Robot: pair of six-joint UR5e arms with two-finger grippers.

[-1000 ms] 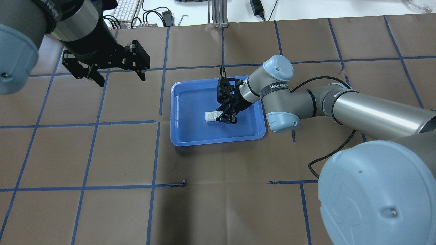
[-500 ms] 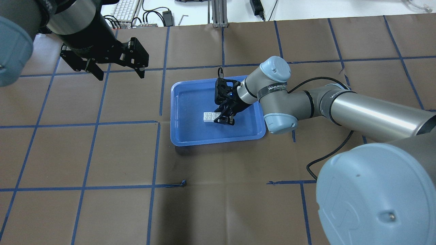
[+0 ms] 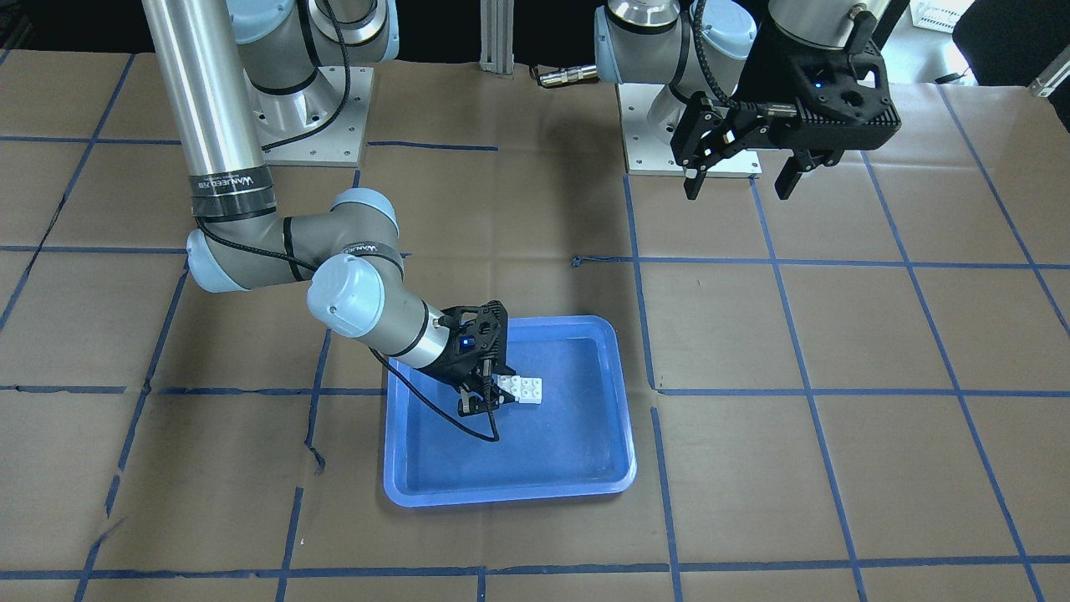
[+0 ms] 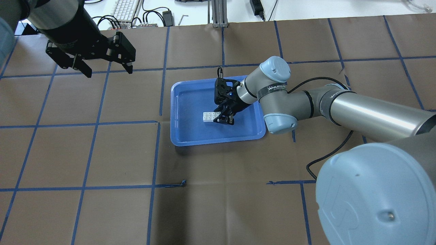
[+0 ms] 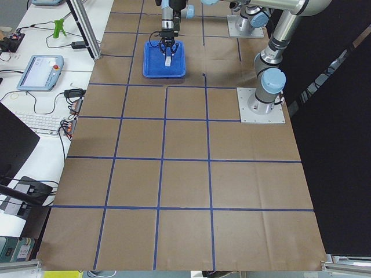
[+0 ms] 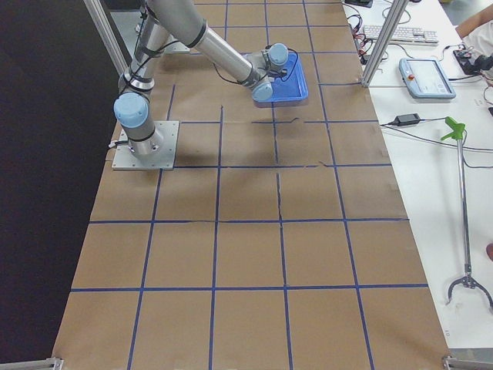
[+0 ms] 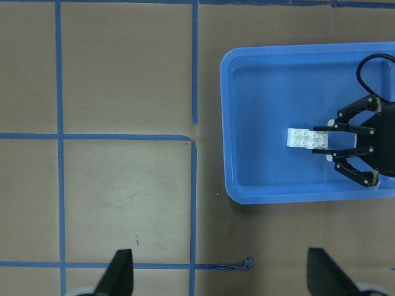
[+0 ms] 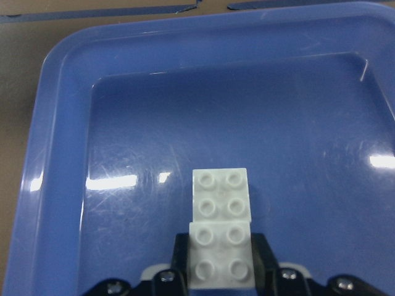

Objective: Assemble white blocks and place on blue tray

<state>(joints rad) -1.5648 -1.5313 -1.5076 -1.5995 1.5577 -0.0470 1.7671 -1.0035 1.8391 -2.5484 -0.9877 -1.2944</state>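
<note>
The two white blocks point(image 4: 209, 116) are joined end to end into a short bar, inside the blue tray point(image 4: 194, 131) near its middle. My right gripper point(image 4: 223, 119) is low in the tray and shut on the near end of the bar. In the right wrist view the bar point(image 8: 221, 197) points away from my gripper point(image 8: 221, 266), with black fingers point(image 8: 179, 250) tight on both sides. The bar also shows in the front view point(image 3: 522, 388) and the left wrist view point(image 7: 307, 137). My left gripper point(image 4: 109, 72) is open and empty, high above the table's far left.
The blue tray point(image 3: 543, 451) lies on brown paper marked with a blue tape grid. The right arm's wrist point(image 4: 277, 98) hangs over the tray's right rim. A keyboard point(image 4: 124, 8) and cables lie beyond the far table edge.
My left gripper has moved left and away from the tray, staying open. My right gripper has shifted slightly left with the white blocks in its grip.
</note>
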